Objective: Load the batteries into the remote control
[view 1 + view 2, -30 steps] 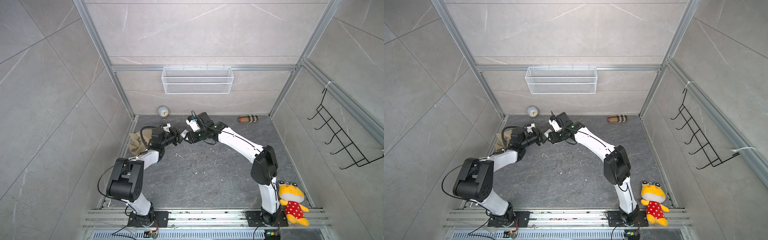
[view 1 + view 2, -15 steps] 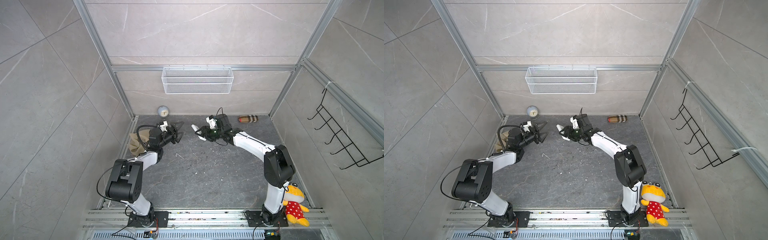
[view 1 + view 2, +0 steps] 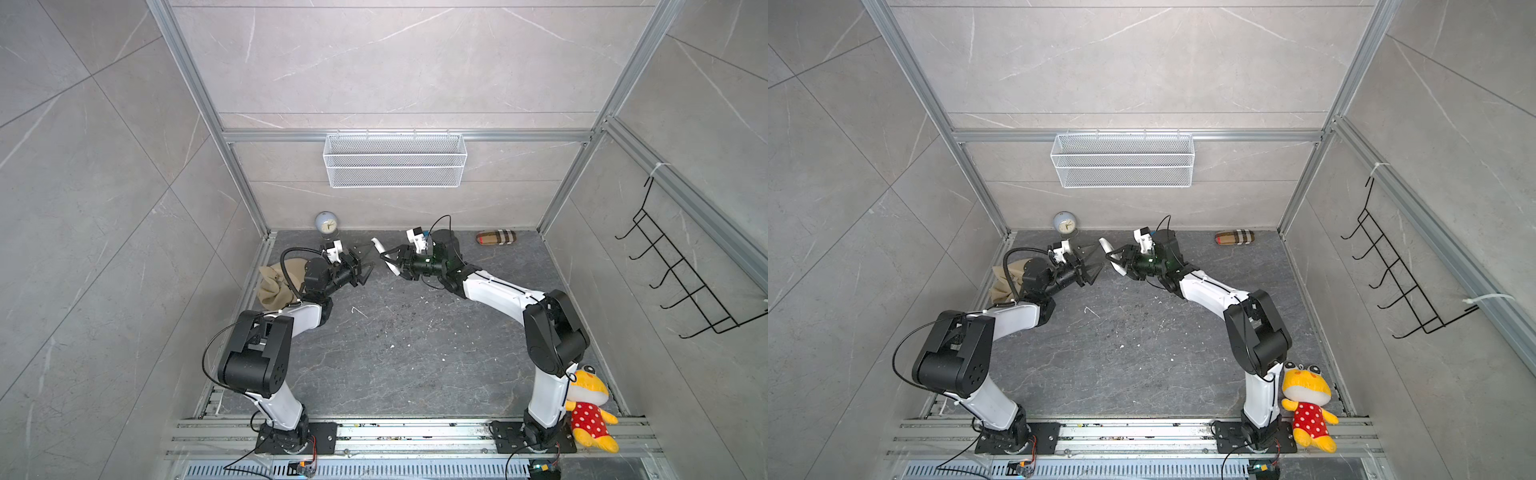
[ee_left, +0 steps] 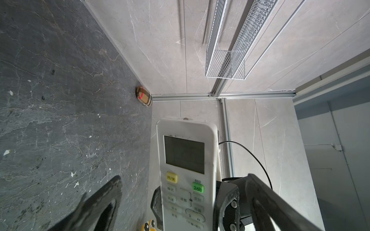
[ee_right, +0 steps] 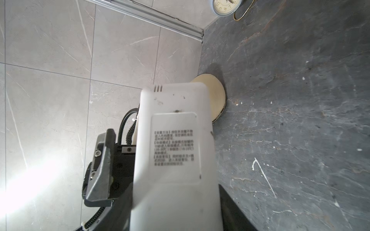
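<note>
At the far left of my feed a beige cloth bag (image 3: 274, 284) slumps against the edge of the dark tabletop (image 3: 395, 357), and a round white clock (image 3: 326, 222) stands by the back wall.

Next comes my left gripper (image 3: 368, 262), its jaws spread wide and holding nothing. In the left wrist view its fingers (image 4: 104, 202) stand clear on either side of the remote control (image 4: 186, 160), with a gap on each side. There I see the handset's face, with its greenish display, a yellow button and a green one.

The remote control sits in the air between the two arms, toward the back of the tabletop and tilted, in both top views (image 3: 377, 245) (image 3: 1105, 245). My right gripper (image 3: 390, 259) is clamped across its width, near the button end, with the jaws partly spread around it. The right wrist view shows the handset's white back (image 5: 174, 150) with a printed label, too blurred for me to read.

Further right, a plaid case (image 3: 496, 237) lies by the back wall, well apart from both arms. A yellow plush toy (image 3: 590, 399) in a red spotted dress leans against the right arm's base. A white wire basket (image 3: 395, 160) hangs on the back wall, and a black hook rack (image 3: 681, 286) on the right wall.
</note>
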Robot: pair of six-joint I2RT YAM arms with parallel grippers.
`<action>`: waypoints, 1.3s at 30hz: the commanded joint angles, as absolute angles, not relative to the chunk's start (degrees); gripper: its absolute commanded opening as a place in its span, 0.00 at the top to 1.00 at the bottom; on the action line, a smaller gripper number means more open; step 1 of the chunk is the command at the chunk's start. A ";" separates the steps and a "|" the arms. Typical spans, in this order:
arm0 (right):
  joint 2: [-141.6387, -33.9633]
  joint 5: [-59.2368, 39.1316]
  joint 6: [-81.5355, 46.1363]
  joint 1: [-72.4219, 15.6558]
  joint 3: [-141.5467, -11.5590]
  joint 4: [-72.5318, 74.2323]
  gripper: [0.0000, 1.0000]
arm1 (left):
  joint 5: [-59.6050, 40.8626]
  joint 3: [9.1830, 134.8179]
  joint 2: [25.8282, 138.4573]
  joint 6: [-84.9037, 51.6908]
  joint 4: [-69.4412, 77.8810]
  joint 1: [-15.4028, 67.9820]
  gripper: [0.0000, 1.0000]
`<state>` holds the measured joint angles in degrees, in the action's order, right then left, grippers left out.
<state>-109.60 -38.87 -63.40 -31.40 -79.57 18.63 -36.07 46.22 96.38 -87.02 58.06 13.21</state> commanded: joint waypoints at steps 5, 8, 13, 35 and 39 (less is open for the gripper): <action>-109.95 -40.87 -68.22 -32.86 -77.55 26.73 0.52 | -35.73 49.03 103.34 -94.92 76.68 13.93 0.08; -110.28 -40.87 -69.07 -33.20 -77.35 27.26 0.52 | -35.40 49.13 105.10 -95.51 79.88 14.08 0.09; -110.74 -40.67 -69.89 -33.71 -77.38 27.72 0.52 | -35.24 49.13 104.81 -95.49 80.24 14.06 0.11; -114.30 -39.09 -72.19 -34.73 -78.68 30.67 0.52 | -34.10 48.60 104.58 -98.33 80.16 14.11 0.37; -114.60 -39.16 -72.33 -34.67 -79.08 30.37 0.52 | -33.97 48.69 104.85 -98.57 80.15 14.08 0.47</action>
